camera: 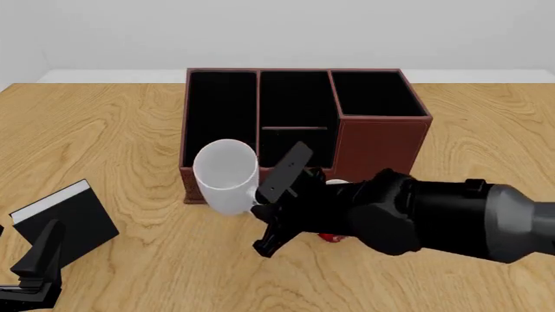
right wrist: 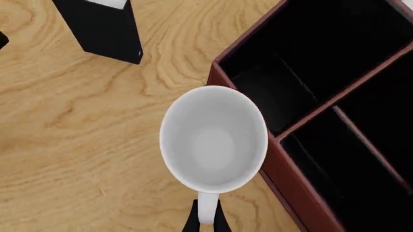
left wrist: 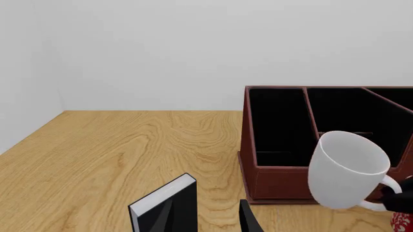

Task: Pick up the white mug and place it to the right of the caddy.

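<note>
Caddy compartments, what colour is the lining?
Black inside the reddish-brown caddy; the front view shows it best.

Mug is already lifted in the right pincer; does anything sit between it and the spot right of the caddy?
Yes. The caddy itself lies across the straight path; the white mug, held by the right pincer, hangs by its front-left corner. A red can stands nearby.

wooden table (camera: 130,117), black book (camera: 65,221), red can (left wrist: 401,222)

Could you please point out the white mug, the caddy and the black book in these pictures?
white mug (camera: 225,172): front view, outer wall.
caddy (camera: 381,140): front view, tall section's front wall.
black book (camera: 74,218): front view, cover.
</note>
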`<move>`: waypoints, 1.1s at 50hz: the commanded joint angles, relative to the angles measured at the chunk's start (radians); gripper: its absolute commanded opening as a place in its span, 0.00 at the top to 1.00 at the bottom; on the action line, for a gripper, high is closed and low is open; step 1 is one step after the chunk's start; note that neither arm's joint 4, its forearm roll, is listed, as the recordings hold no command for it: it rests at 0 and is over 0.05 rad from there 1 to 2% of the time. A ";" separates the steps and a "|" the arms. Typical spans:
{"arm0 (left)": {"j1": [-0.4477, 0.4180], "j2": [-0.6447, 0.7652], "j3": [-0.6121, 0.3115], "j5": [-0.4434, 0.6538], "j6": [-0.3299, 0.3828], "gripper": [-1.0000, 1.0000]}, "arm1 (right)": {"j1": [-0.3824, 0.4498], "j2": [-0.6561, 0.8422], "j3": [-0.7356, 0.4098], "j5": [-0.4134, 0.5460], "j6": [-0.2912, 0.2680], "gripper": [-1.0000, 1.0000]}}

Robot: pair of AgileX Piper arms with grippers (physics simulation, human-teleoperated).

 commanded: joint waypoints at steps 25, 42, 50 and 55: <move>0.000 0.000 0.000 0.000 0.000 0.00 | -0.073 -0.288 0.041 0.109 -0.082 1.00; 0.000 0.000 0.000 0.000 0.000 0.00 | -0.150 -0.504 0.057 0.211 -0.122 1.00; 0.000 0.000 0.000 0.000 0.000 0.00 | -0.193 -0.600 0.051 0.272 -0.135 1.00; 0.000 0.000 0.000 0.000 0.000 0.00 | -0.218 -0.645 0.047 0.302 -0.135 1.00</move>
